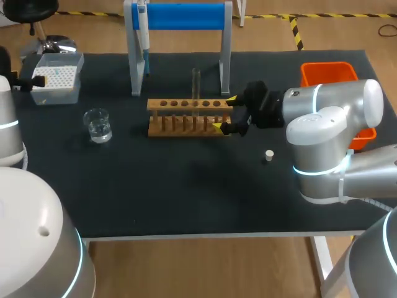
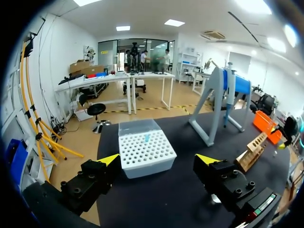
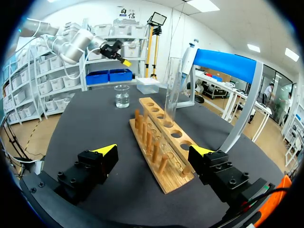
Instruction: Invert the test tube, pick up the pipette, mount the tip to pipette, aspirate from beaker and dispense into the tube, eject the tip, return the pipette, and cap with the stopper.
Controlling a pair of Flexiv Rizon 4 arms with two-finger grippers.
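Black table (image 1: 186, 198), test tube (image 1: 196, 84) upright in rack (image 1: 186, 118). Our right gripper (image 1: 224, 113) jaws wide at rack end; left gripper (image 2: 158, 160) jaws wide near tip box (image 2: 145, 149).

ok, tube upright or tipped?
Upright. The tube stands straight in a hole of the rack, clear of the open right gripper.

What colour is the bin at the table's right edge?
Orange; the bin shows best in the head view.
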